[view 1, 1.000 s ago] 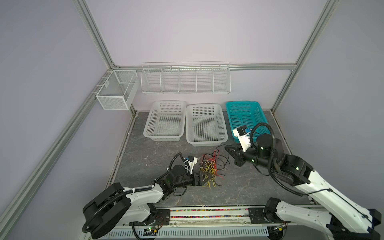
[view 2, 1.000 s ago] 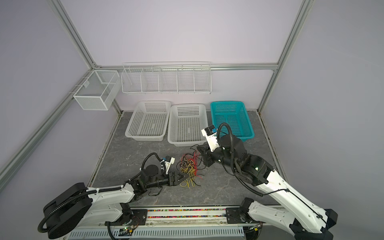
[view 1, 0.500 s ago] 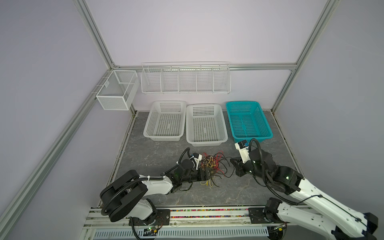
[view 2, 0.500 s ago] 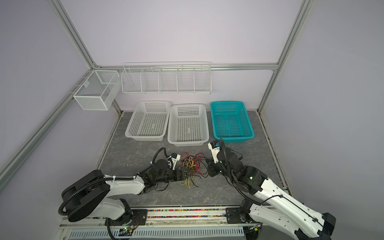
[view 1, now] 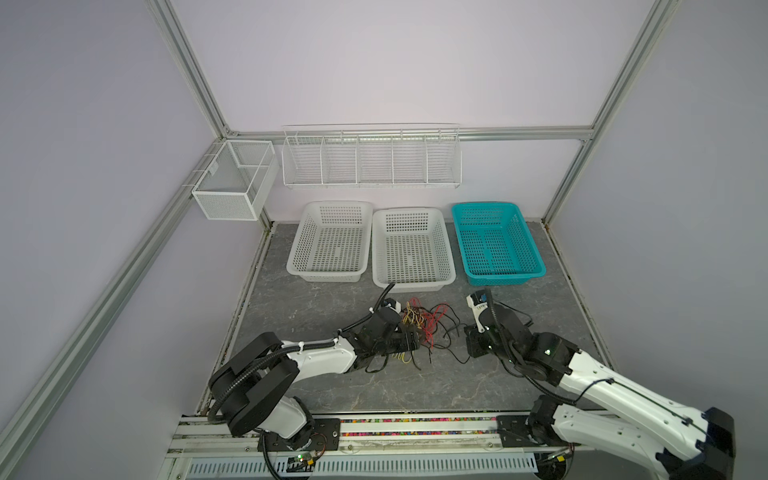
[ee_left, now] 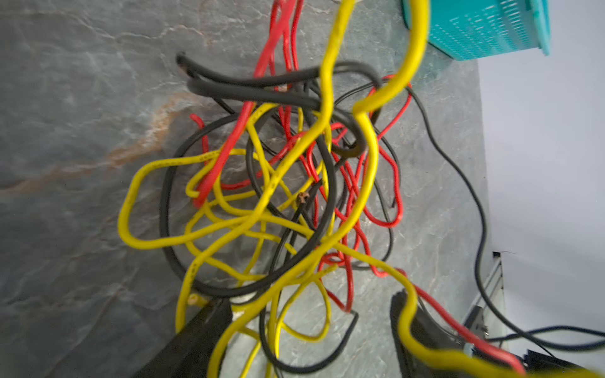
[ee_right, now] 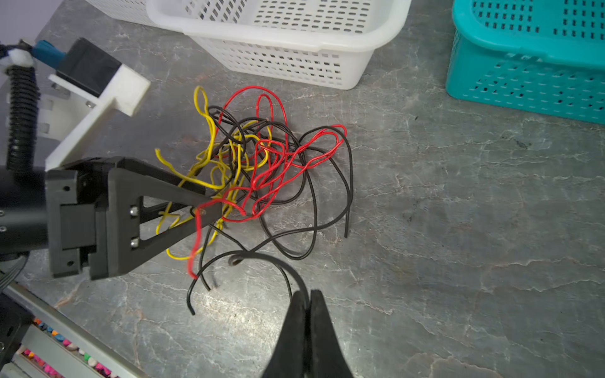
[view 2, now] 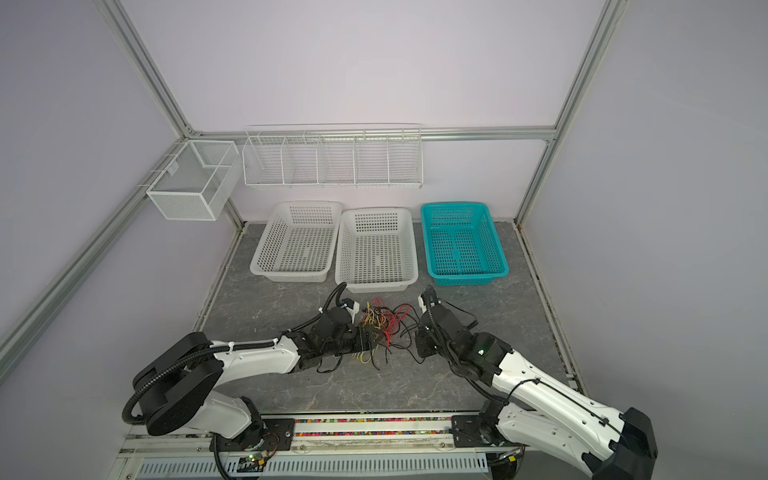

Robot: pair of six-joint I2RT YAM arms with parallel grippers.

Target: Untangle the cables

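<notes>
Cables (ee_right: pixel 262 170) lie tangled; left gripper (ee_left: pixel 309 301) gapes among them, seemingly gripping nothing; right gripper (ee_right: pixel 307 294) pinches 1 black cable (ee_right: pixel 262 256).

Two white plastic baskets (view 1: pixel 328 277) (view 1: pixel 415 284), one teal basket (view 1: pixel 505 277), one five-bay wire rack (view 1: pixel 370 166), one mesh box (view 1: pixel 224 205); left pincer (ee_left: pixel 307 311), right pincer (ee_right: pixel 307 299), one cable tangle (ee_right: pixel 262 157) between them.

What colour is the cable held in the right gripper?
The cable is black; see right wrist view.
</notes>
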